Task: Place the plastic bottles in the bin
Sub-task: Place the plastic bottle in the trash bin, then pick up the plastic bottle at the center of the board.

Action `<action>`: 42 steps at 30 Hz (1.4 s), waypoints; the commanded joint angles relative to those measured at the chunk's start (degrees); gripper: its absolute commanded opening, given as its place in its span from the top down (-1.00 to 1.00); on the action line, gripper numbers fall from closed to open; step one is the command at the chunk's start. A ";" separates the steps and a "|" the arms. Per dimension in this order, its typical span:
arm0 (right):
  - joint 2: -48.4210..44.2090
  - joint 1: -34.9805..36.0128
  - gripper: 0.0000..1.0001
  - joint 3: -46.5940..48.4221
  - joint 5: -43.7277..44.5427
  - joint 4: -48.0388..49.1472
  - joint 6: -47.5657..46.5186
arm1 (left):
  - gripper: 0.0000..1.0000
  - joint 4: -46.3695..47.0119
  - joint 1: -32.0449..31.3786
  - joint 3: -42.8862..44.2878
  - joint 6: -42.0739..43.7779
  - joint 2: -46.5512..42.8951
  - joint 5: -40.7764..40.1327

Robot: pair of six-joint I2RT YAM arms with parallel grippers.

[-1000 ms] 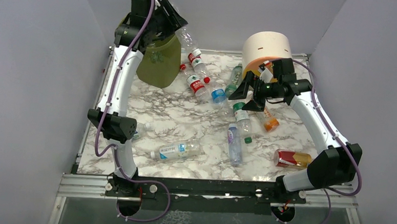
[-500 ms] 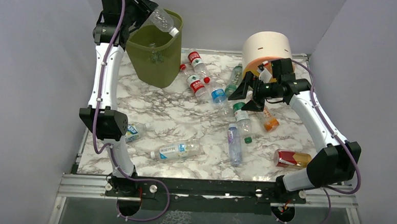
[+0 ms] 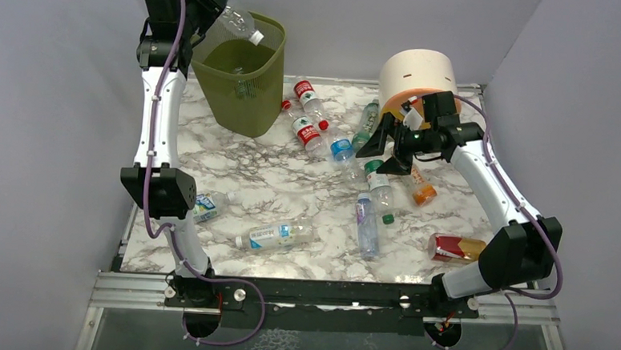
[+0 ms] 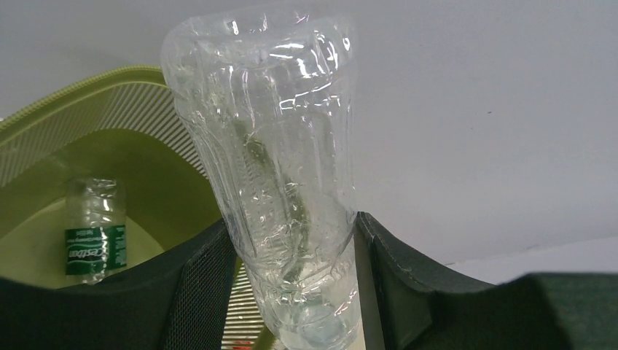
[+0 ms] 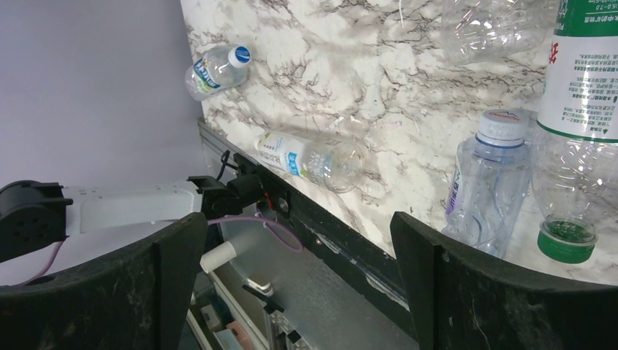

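Top external view: the left gripper [image 3: 210, 9], in the upper left of the frame, is clamped on a clear unlabelled plastic bottle with a white cap [image 3: 237, 23]. The bottle is held tilted over the open mouth of the olive-green mesh bin [image 3: 243, 99], cap end pointing right and slightly down. The right gripper [image 3: 385, 153], right of centre, hangs with jaws apart just above a green-capped clear bottle [image 3: 380, 185]. This bottle lies on the marbled white table [image 3: 251, 180] among other scattered bottles, in front of a cream cylinder [image 3: 417, 72]. Left wrist view: the crumpled clear bottle fills the centre, pinched between both dark fingers [image 4: 200, 284]; at lower left, inside the bin, lies a green-labelled bottle [image 4: 91, 237]. Right wrist view: the fingers [image 5: 495, 292] stand wide apart, holding nothing. The green-capped bottle lies at the right edge, beside a white-capped clear bottle with a purple label [image 5: 484, 189].
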 commanded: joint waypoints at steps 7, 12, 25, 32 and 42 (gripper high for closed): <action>1.60 0.10 -0.99 -0.99 -2.18 1.87 -0.68 | -0.22 2.30 0.51 -6.47 6.49 -0.91 -3.15; 1.62 0.19 -0.99 -1.18 -2.21 1.97 -0.76 | -0.41 2.16 0.60 -7.44 8.22 -0.69 -3.57; 1.53 0.19 -0.99 -2.01 -2.70 2.76 -0.69 | -0.73 0.58 0.73 -9.54 7.44 -4.73 -2.10; 2.06 0.19 -0.99 -2.21 -3.21 3.55 -0.62 | -0.72 -0.64 0.57 -15.60 3.71 -11.60 3.27; 2.58 0.87 -0.99 -3.74 -3.45 5.49 0.33 | -0.71 -0.64 -8.83 -37.72 -2.90 -26.64 4.19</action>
